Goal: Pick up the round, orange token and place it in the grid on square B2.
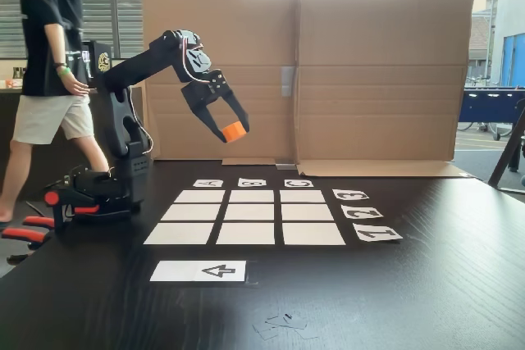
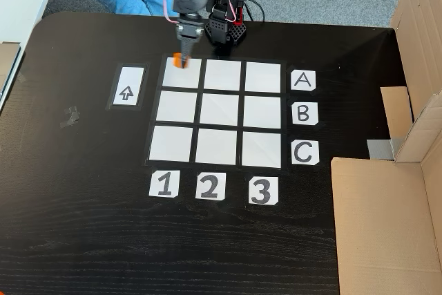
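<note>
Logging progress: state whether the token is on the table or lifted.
Lifted. The token is pinched in the gripper, high above the grid.

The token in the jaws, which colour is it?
Bright orange; the token shows best in the fixed view from the table's side.

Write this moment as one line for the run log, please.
phase: carry | tool: shut on token, raised above table | grid: no token | square B2: bare

Matte black jointed arm (image 1: 135,67), pink and white cables, red clamps at base, black two-finger hand (image 1: 232,131)
</note>
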Available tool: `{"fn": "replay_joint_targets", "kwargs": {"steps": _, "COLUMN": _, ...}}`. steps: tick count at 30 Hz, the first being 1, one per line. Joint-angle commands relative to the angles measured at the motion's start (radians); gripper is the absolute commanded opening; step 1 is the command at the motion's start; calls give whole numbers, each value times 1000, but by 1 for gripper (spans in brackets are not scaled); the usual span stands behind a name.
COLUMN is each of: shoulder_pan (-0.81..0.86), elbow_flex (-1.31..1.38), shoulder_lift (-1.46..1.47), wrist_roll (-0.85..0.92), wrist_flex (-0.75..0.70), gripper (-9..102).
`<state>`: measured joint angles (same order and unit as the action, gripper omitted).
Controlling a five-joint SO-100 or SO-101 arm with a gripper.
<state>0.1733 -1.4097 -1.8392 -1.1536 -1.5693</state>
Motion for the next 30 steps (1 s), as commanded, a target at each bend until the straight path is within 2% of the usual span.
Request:
{"fn": "replay_joint_targets", "kwargs": {"steps": 1, "shoulder_pan": -109, "elbow_flex": -6, "shoulder_lift": -14, "wrist_roll": -77, "wrist_flex": 5, "gripper": -1}}
{"fn": "replay_joint_targets", "kwargs": {"steps": 11, "shoulder_pan": -209, "elbow_flex": -63, "shoulder_lift": 112, "wrist_roll": -183, "wrist_flex": 48, "gripper": -1}}
{"fn": "replay_joint_targets", "kwargs": {"steps": 20, "shoulder_pan": -241, "elbow_flex": -236, "shoulder_lift": 233, "wrist_roll": -247, "wrist_flex": 238, "gripper": -1}}
{"fn": "replay_joint_targets", "kwargs": {"steps": 30, "shoulder_pan": -244, "elbow_flex": -322, "shoulder_lift": 339, "wrist_roll": -314, "wrist_flex": 341, "gripper": -1}}
